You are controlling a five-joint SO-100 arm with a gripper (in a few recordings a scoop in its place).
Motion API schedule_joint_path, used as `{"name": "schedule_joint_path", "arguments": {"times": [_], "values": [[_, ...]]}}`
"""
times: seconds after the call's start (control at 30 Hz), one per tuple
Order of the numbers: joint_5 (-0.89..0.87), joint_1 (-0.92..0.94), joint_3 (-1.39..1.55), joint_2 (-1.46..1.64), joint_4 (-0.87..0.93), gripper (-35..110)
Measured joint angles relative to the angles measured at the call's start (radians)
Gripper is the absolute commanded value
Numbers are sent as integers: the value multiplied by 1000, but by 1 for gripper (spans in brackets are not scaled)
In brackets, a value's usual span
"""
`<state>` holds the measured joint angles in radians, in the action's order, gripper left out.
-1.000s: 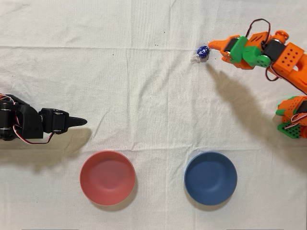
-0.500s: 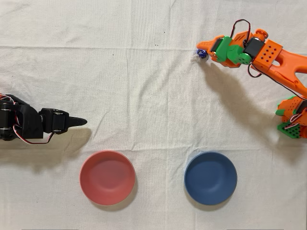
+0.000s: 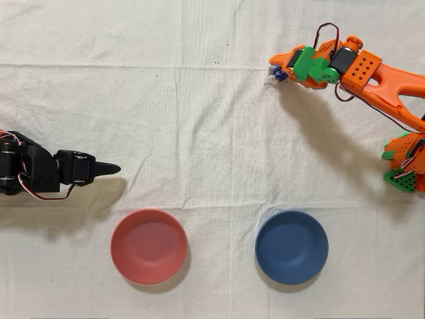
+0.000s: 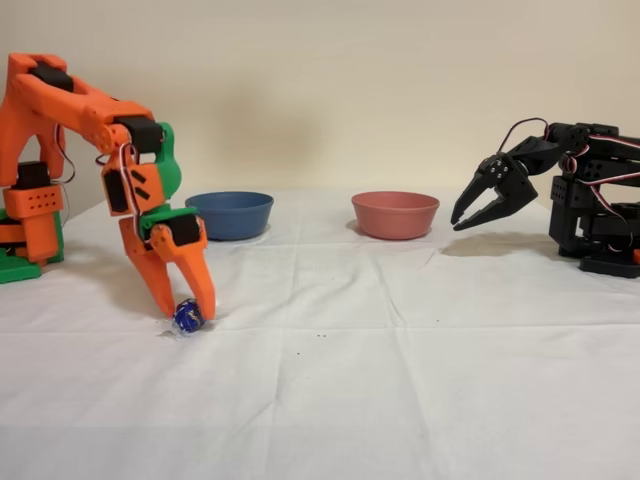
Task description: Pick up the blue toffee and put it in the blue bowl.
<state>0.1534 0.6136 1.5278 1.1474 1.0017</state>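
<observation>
The blue toffee [image 3: 279, 75] [image 4: 187, 316] lies on the white cloth at the upper right of the overhead view, partly covered there by the orange arm's gripper [image 3: 277, 70]. In the fixed view the gripper [image 4: 184, 306] points down at the cloth, open, with one finger on each side of the toffee and the tips close around it. The toffee still rests on the cloth. The blue bowl [image 3: 291, 247] [image 4: 229, 213] stands empty at the lower right of the overhead view, well away from the gripper.
A red-pink bowl [image 3: 148, 246] [image 4: 395, 213] stands empty to the left of the blue bowl in the overhead view. The black arm [image 3: 46, 171] [image 4: 560, 195] stands idle at the overhead view's left edge. The orange arm's base [image 3: 404, 163] is at the right edge.
The orange gripper has moved left and down from beside the toffee until its fingers straddle it. The toffee, the bowls and the black arm have not moved.
</observation>
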Motion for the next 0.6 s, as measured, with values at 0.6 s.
{"name": "schedule_joint_path", "arguments": {"times": [0.6], "values": [[-9, -23, -25, -34, -15, 26]]}}
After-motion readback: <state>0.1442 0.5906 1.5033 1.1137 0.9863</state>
